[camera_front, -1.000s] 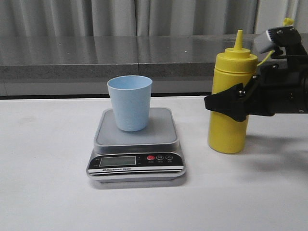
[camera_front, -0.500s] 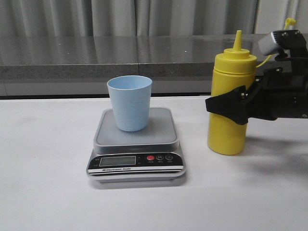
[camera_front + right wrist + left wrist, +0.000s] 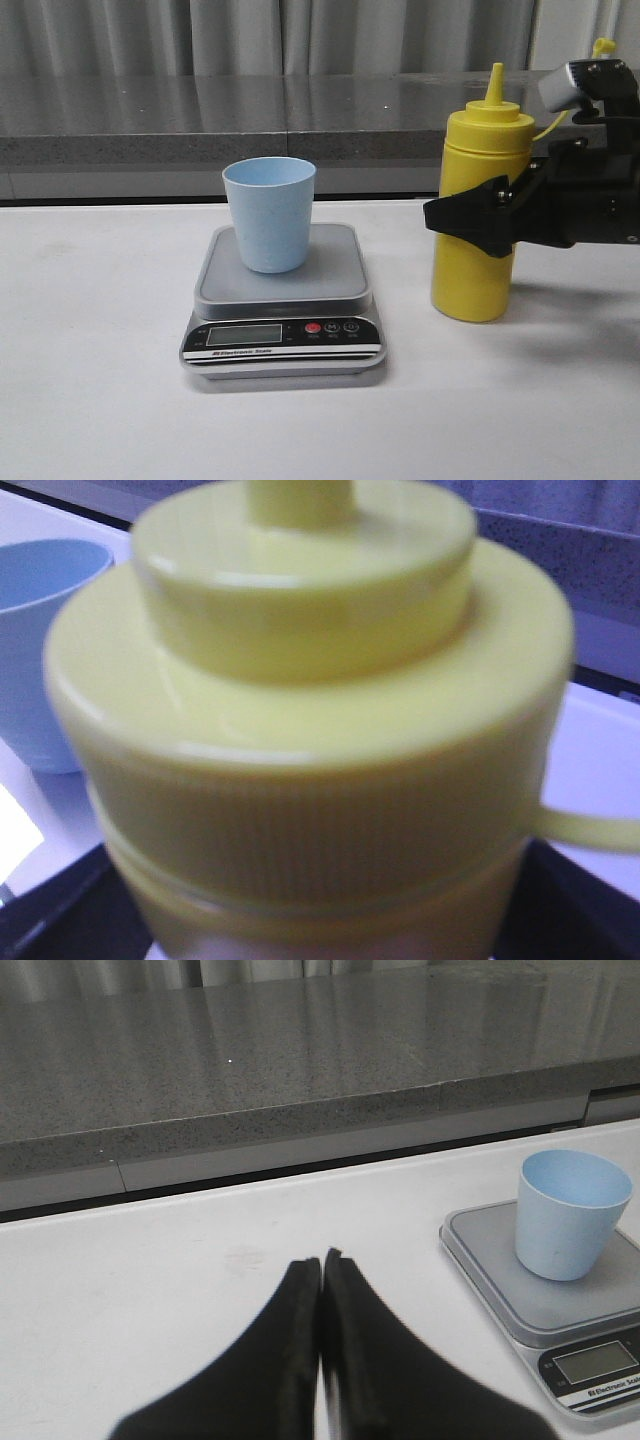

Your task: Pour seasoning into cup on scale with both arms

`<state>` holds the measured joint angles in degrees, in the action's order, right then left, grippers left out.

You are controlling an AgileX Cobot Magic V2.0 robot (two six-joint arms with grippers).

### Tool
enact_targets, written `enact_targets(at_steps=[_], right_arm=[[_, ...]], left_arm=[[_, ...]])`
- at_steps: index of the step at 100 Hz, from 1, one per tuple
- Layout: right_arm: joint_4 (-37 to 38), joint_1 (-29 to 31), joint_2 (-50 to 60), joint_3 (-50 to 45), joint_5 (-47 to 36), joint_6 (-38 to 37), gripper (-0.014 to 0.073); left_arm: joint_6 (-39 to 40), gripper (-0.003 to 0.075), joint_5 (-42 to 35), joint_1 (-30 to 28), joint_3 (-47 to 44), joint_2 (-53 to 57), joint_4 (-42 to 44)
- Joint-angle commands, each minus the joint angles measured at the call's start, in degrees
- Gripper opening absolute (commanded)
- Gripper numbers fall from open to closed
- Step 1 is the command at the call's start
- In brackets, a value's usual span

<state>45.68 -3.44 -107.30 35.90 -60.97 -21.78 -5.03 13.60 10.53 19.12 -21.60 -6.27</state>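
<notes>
Seasoning bottle (image 3: 476,215): upright on the white table (image 3: 100,400), well right of the scale (image 3: 283,300), base apparently resting on the surface. Nozzle up and uncapped, small cap (image 3: 598,45) dangling on its tether behind the right arm. Kept vertical, presumably so nothing spills before the carry.

Right gripper (image 3: 480,222): black fingers wrapped about the bottle's mid-body, one finger across the front. In the right wrist view, bottle shoulder (image 3: 310,730) filling the frame with dark finger edges at both lower corners. Judged clamped on the bottle, taken at mid-height for balance and for a controlled tilt later.

Cup (image 3: 269,212): pale blue, upright, mouth open, standing on the scale platform toward its rear half. Appears empty. Placed there so that poured weight registers. Display (image 3: 243,335) unreadable at this size; red button (image 3: 313,328) beside it.

Left gripper (image 3: 321,1290): fingers pressed together, holding nothing, high over bare table to the left of the scale, apart from cup and scale. Out of frame in the front view. Judged idle, positioned to steady the cup or scale when needed.

Pouring not yet begun; lift and carry toward the cup outstanding.
</notes>
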Motion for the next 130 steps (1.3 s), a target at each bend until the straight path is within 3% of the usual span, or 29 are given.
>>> enact_targets(at_steps=[1, 53, 130], right_arm=[[-1.2, 0.4, 2.3, 0.5, -4.5, 0.5, 0.0616], [-0.9, 5.5, 6.7, -5.5, -6.2, 0.5, 0.0616], [-1.4, 6.4, 13.3, -17.0, -8.4, 0.5, 0.0616]], left_arm=[[-0.1, -0.0018, -4.8, -0.2, 1.6, -0.3, -0.2], [-0.1, -0.0018, -4.8, -0.2, 1.6, -0.3, -0.2], [-0.1, -0.0018, -4.8, -1.0, 1.6, -0.3, -0.2]])
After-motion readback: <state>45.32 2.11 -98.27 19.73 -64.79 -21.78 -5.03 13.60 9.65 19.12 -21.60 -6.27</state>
